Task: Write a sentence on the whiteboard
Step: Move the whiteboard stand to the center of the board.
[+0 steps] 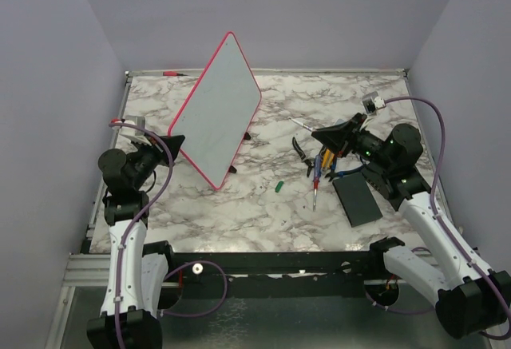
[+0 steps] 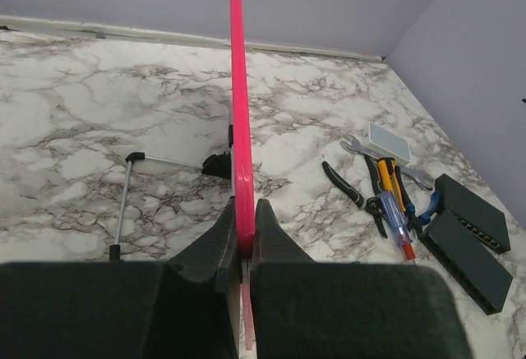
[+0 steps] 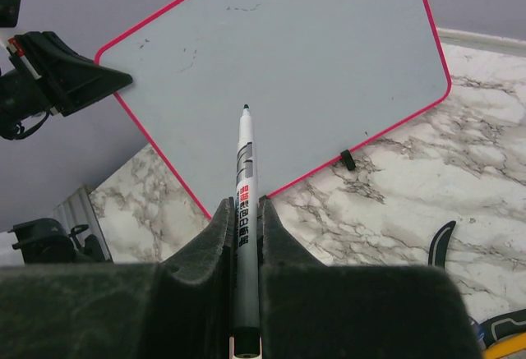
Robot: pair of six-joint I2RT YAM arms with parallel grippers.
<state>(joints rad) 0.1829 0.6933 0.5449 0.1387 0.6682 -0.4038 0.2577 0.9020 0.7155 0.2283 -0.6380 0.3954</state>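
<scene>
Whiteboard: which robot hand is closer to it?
Left. The left gripper is clamped on the red rim of the whiteboard; the right gripper holds a marker pointed at it, but apart.

Board: the whiteboard [image 1: 217, 109] is a large flat rectangle with a white face, a thin red-pink rim and rounded corners.
Pose: it is raised off its flat side and tipped onto a corner, so from above it reads as a diamond with one corner high and one low.
Low corner: it is down at the marble tabletop [image 1: 239, 213]; I cannot tell whether it touches.
Place: left of the table's middle.
Face: it is turned toward the right side and carries a few faint dark specks and strokes near the top.
Feet: small black feet stick out along the lower right edge.
Hold: the left gripper [image 1: 174, 140] has its jaws pinched on the rim at the lower left edge.
Edge-on: from the left wrist it shows only as a thin pink line.
</scene>
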